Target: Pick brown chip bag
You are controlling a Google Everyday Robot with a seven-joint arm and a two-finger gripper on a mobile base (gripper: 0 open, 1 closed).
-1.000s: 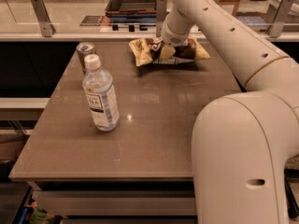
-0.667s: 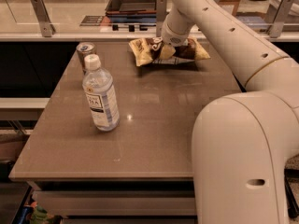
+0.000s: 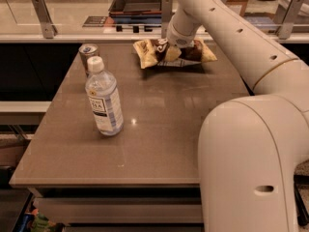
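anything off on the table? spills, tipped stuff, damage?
Nothing stands out. The water bottle and the can behind it both stand upright, and the table shows no spill. The brown chip bag lies at the far edge, crinkled as such bags are, with the end effector on its middle.

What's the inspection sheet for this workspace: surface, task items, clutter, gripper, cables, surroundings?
Surface: brown table top, glossy, level.
Job's things: brown chip bag lying near the table's far edge, below the arm's wrist.
Clutter: water bottle upright, left of centre; can upright behind it, apart from the bag.
Grippers: gripper down on the bag's middle.
Cables: nothing seen.
Surroundings: counter behind the table, with metal posts and a dark tray.
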